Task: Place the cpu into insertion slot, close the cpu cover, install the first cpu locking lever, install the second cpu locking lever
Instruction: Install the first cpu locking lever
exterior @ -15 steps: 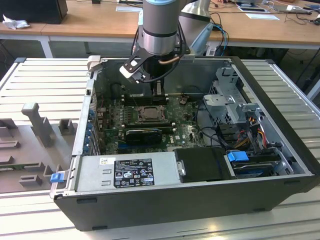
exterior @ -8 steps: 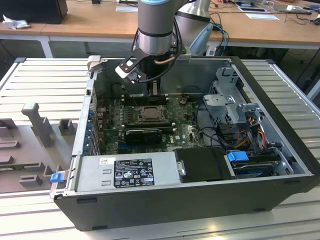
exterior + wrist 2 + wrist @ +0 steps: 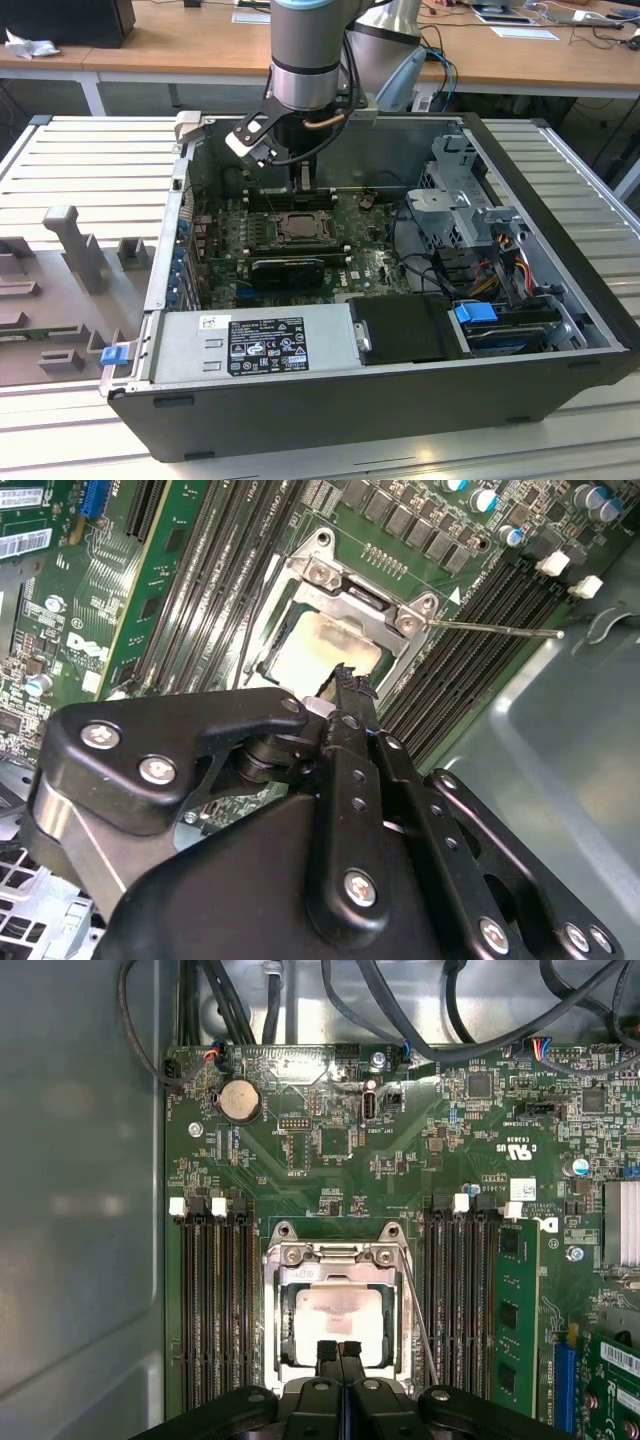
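The cpu (image 3: 338,1315) lies flat in the insertion slot (image 3: 298,228), its pale metal top showing through the cut-out of the cpu cover (image 3: 335,1253). The silver cover lies down over the chip in both wrist views (image 3: 355,595). A thin wire locking lever (image 3: 500,628) sticks out free from the socket's corner and runs along its side (image 3: 418,1320). My gripper (image 3: 337,1348) hangs just above the socket's edge, its two black fingers pressed together with nothing between them. In the exterior view the gripper (image 3: 303,182) stands over the far side of the socket.
Black memory slots (image 3: 215,1300) flank the socket on both sides. The grey power-supply box (image 3: 265,345) fills the case's near side, and a metal drive cage (image 3: 460,200) with cables stands on the exterior view's right. The case wall (image 3: 80,1210) is close by.
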### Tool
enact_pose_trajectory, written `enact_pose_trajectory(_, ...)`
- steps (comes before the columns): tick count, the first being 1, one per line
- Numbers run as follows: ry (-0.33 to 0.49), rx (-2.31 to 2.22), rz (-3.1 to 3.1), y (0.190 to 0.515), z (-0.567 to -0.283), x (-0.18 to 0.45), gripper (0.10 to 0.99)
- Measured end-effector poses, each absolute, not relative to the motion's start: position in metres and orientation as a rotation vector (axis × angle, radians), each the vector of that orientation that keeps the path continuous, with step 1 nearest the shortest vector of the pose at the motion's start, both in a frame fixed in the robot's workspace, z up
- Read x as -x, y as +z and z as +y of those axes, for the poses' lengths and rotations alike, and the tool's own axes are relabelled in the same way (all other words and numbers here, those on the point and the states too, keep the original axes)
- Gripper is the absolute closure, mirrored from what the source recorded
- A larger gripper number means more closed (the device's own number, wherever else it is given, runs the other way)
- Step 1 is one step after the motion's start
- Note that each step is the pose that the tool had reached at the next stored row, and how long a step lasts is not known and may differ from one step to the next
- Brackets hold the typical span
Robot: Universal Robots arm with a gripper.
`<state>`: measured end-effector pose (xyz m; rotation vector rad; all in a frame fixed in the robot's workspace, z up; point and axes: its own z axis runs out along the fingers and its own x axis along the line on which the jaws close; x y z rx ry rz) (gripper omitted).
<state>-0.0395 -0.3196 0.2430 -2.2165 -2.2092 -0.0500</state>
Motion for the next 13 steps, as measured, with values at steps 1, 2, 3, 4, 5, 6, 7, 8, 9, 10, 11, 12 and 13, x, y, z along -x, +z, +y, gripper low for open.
enact_pose_trajectory(1,-0.05,2.217,-2.209,0.2429,-0.3196,0.0398,0.98)
enact_pose_trajectory(2,-0.05,2.217,-2.209,0.2429,-0.3196,0.0402,0.98)
enact_pose_trajectory(3,-0.05,2.217,-2.209,0.2429,-0.3196,0.0405,0.98)
enact_pose_trajectory(4,-0.05,2.217,-2.209,0.2428,-0.3196,0.0407,0.98)
enact_pose_trajectory(5,-0.05,2.216,-2.209,0.2428,-0.3196,0.0409,0.98)
enact_pose_trajectory(6,-0.05,2.217,-2.209,0.2428,-0.3196,0.0411,0.98)
enact_pose_trajectory(7,-0.05,2.217,-2.209,0.2428,-0.3196,0.0413,0.98)
enact_pose_trajectory(8,-0.05,2.217,-2.209,0.2427,-0.3196,0.0418,0.98)
enact_pose_trajectory(9,-0.05,2.217,-2.209,0.2427,-0.3196,0.0423,0.98)
enact_pose_trajectory(10,-0.05,2.216,-2.209,0.2427,-0.3196,0.0428,0.98)
enact_pose_trajectory(11,-0.05,2.217,-2.209,0.2426,-0.3196,0.0434,0.98)
enact_pose_trajectory(12,-0.05,2.217,-2.209,0.2426,-0.3196,0.0438,0.98)
enact_pose_trajectory(13,-0.05,2.217,-2.209,0.2426,-0.3196,0.0443,0.98)
